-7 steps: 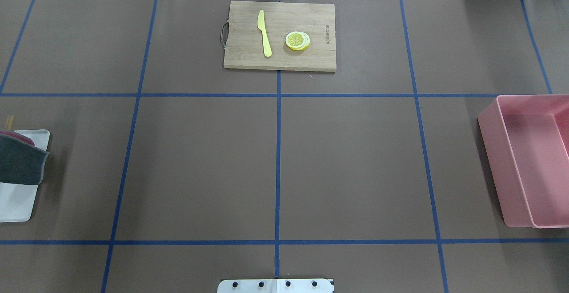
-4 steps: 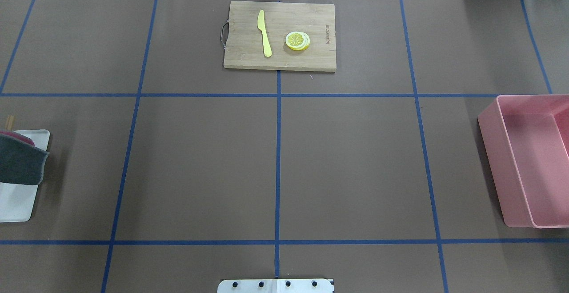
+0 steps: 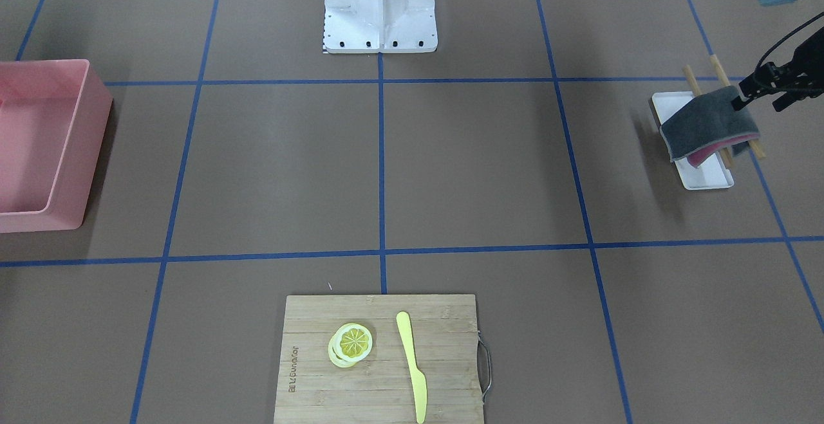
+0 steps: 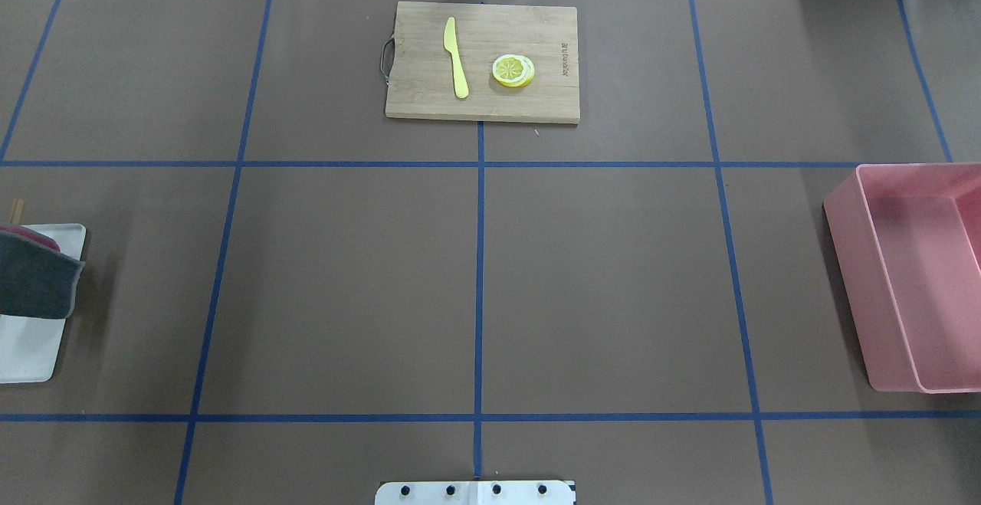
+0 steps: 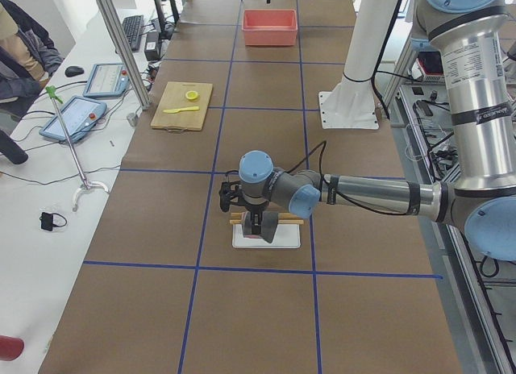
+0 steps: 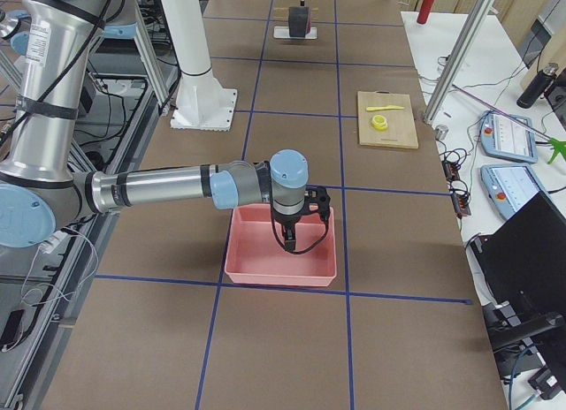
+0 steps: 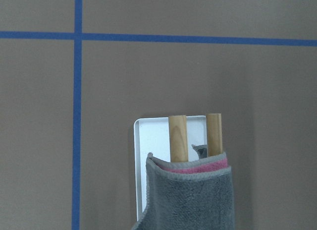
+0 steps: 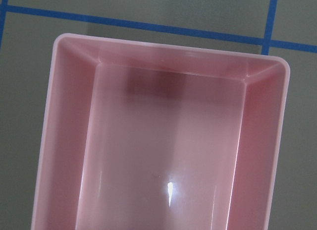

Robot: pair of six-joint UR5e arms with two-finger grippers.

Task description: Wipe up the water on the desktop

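**Clerk:** Item one, the left end effector?

**Keeper:** It stood at the robot's left end of the table. Its fingers were open over the upper corner of a grey cloth with a pink underside, not yet gripping it. The cloth lay draped over two wooden sticks set across a white tray.

**Clerk:** Item two, the right end effector?

**Keeper:** It hung over a pink tub at the opposite end. Whether it was spread or pressed together could not be told.

**Clerk:** Item three, the table?

**Keeper:** It was brown with a grid of blue tape. No wet patch could be made out on it in any view. A bamboo board at its far edge carried a yellow knife and lemon slices.

**Clerk:** Which step was in hand?

**Keeper:** It was judged to be the fetching of the cloth, with no wiping begun. The next move called for gripping the cloth and lifting it clear of the sticks without dragging the tray, then carrying it to the water and pressing it flat.

**Clerk:** And against the view a second prior?

**Keeper:** The board, knife, slices and tub were unmoved. The cloth's edge had perhaps drawn a shade toward the table's end, too slightly to be sure.
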